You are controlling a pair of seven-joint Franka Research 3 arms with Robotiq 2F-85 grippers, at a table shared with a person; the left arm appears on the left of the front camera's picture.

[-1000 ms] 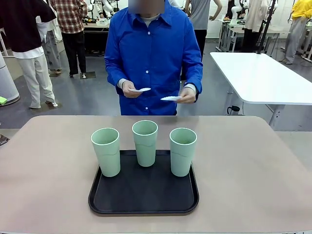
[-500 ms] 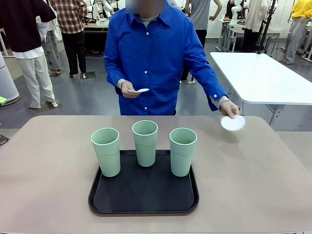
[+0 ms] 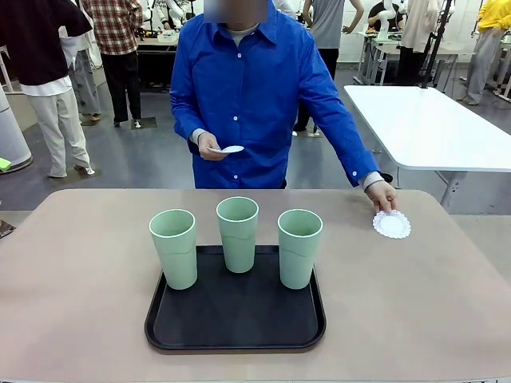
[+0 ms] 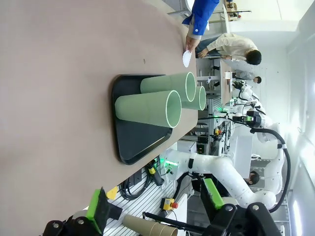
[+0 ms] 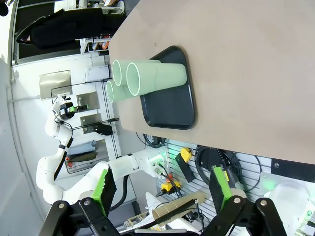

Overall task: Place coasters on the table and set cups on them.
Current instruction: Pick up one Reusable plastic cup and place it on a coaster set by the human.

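Three pale green cups stand upright on a black tray (image 3: 236, 317): left (image 3: 174, 247), middle (image 3: 238, 234), right (image 3: 299, 247). A person in a blue shirt presses one white lacy coaster (image 3: 392, 225) flat on the beige table (image 3: 415, 295) at its far right. The person's other hand (image 3: 209, 144) holds more white coasters (image 3: 231, 148) at chest height. My left gripper (image 4: 155, 206) is open and hangs off the table's near edge, facing the cups (image 4: 147, 108). Back from the same edge, my right gripper (image 5: 164, 191) is open too, with the cups (image 5: 155, 76) ahead of it.
A white rectangular table (image 3: 431, 128) stands behind at the right. Other people stand farther back on the left. Bare tabletop lies on both sides of the tray. Cables and robot bases show below the table edge in the wrist views.
The person's hand swung from chest height out to the table's far right and laid a coaster flat there. Cups, tray and both grippers have not moved.
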